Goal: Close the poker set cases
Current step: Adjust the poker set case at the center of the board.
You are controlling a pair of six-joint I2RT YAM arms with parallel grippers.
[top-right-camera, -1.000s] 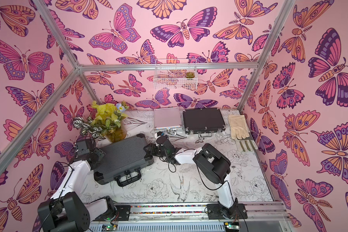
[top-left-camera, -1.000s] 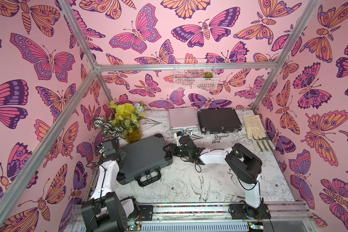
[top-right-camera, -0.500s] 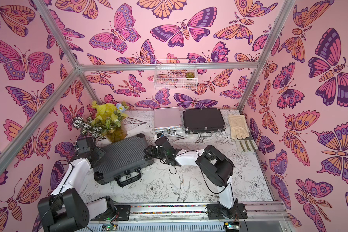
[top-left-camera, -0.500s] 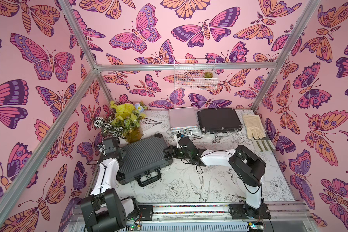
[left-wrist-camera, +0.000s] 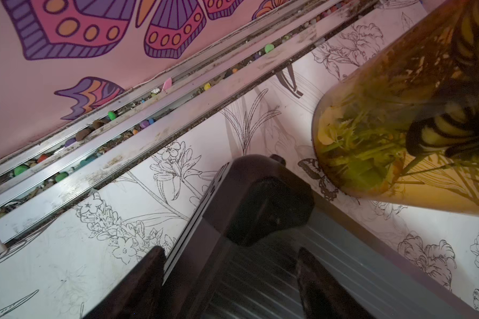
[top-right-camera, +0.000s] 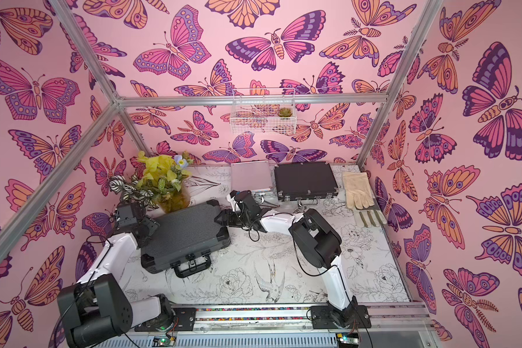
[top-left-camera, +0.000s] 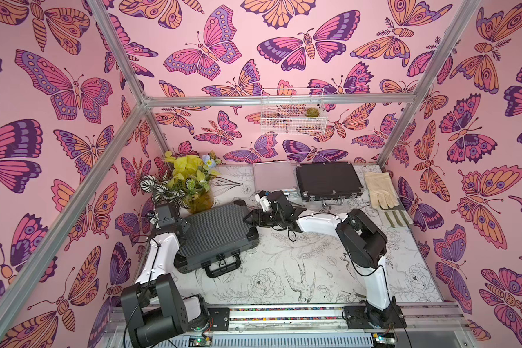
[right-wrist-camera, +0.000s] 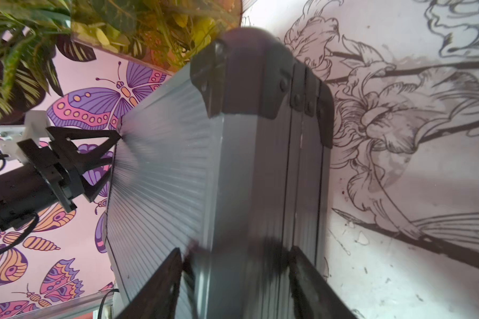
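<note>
Bracketing the large black ribbed case (top-left-camera: pixel 214 232) from its two short sides, lid down on the base.

It lies flat on the left half of the table (top-left-camera: pixel 284 265), just near of the flower vase (top-left-camera: pixel 198 200), handle toward the near edge. The left gripper (left-wrist-camera: pixel 230 256) sits at its far-left corner with fingers spread, one beside the side wall and one over the ribbed lid. The right gripper (right-wrist-camera: pixel 235 254) meets the case's right side, also spread across the edge. Whether either one squeezes the case cannot be told. Against the far wall, the small silver case (top-left-camera: pixel 271 177) and the medium black case (top-left-camera: pixel 326 180) lie side by side with lids down. The cream glove (top-left-camera: pixel 378 189) lies just right of them.
</note>
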